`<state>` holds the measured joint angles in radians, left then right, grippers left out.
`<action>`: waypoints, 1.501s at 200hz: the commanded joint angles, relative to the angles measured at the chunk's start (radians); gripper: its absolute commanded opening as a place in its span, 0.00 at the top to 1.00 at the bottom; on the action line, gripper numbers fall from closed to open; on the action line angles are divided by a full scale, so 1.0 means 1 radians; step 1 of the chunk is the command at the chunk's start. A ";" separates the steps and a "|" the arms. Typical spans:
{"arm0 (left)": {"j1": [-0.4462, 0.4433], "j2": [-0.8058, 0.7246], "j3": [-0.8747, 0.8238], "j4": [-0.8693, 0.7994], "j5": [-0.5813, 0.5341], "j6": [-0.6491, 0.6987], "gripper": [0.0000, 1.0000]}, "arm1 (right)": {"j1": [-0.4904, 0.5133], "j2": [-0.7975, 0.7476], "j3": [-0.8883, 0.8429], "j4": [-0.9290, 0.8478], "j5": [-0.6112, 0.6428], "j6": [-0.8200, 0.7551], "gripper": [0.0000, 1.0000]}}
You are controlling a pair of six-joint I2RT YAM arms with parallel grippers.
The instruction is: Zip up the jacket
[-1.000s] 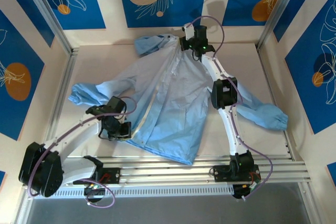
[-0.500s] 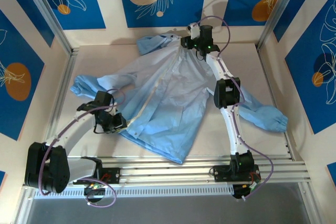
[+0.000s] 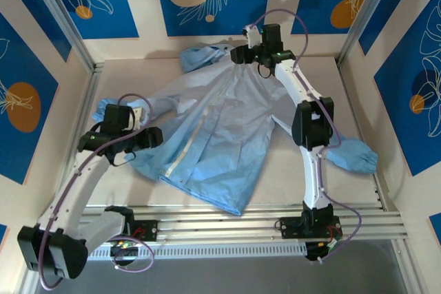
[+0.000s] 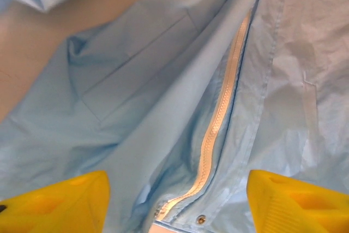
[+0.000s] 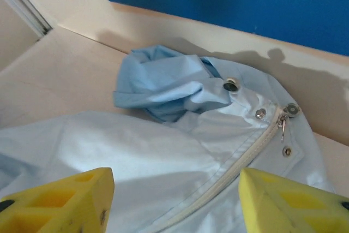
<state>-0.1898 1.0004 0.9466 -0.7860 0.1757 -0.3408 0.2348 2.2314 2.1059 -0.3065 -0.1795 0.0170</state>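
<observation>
Light-blue jacket (image 3: 227,129) spread flat, zipper strip (image 4: 220,117) running diagonally from hem by left gripper (image 3: 146,137) to collar by right gripper (image 3: 241,54); both jaws wide, empty; zipper pull (image 5: 282,125) nearest right.

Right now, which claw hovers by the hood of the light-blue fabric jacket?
The right claw, at the collar end of the pale zipper strip; the left claw is at the strip's hem end.

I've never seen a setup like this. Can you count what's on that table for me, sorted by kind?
Jacket, light blue: 1
Robot arms: 2, one ending in the left gripper, one in the right gripper
Total: 3
</observation>
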 commanded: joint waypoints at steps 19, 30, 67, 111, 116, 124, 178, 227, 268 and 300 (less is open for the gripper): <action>0.018 -0.065 0.041 -0.012 -0.080 0.126 0.23 | 0.006 -0.314 -0.345 0.097 0.044 0.001 0.37; 0.020 -0.079 0.035 0.023 -0.094 0.145 0.20 | 0.006 -0.407 -0.460 0.129 0.061 0.004 0.37; 0.023 -0.120 -0.035 0.205 -0.138 0.205 0.09 | 0.005 -0.682 -0.797 0.165 0.126 0.024 0.19; 0.023 -0.166 -0.227 0.480 -0.300 0.210 0.00 | -0.010 -0.964 -1.200 0.234 0.250 0.104 0.15; 0.023 -0.170 -0.249 0.504 -0.312 0.205 0.00 | -0.016 -0.989 -1.245 0.245 0.257 0.108 0.14; 0.023 -0.173 -0.279 0.531 -0.327 0.195 0.00 | -0.033 -1.025 -1.318 0.263 0.262 0.119 0.13; 0.023 -0.184 -0.487 0.675 -0.373 0.241 0.00 | -0.219 -1.170 -1.609 0.386 0.285 0.231 0.08; 0.024 -0.248 -0.643 0.822 -0.485 0.254 0.00 | -0.222 -1.165 -1.739 0.589 0.352 0.231 0.01; 0.023 -0.230 -0.723 0.938 -0.527 0.275 0.00 | -0.224 -1.075 -1.728 0.661 0.280 0.205 0.01; 0.023 -0.183 -0.748 1.088 -0.567 0.345 0.00 | -0.227 -1.069 -1.764 0.779 0.277 0.191 0.01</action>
<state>-0.1787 0.7902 0.2176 0.1287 -0.3367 -0.0586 0.0132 1.1633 0.3569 0.3286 0.1196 0.2302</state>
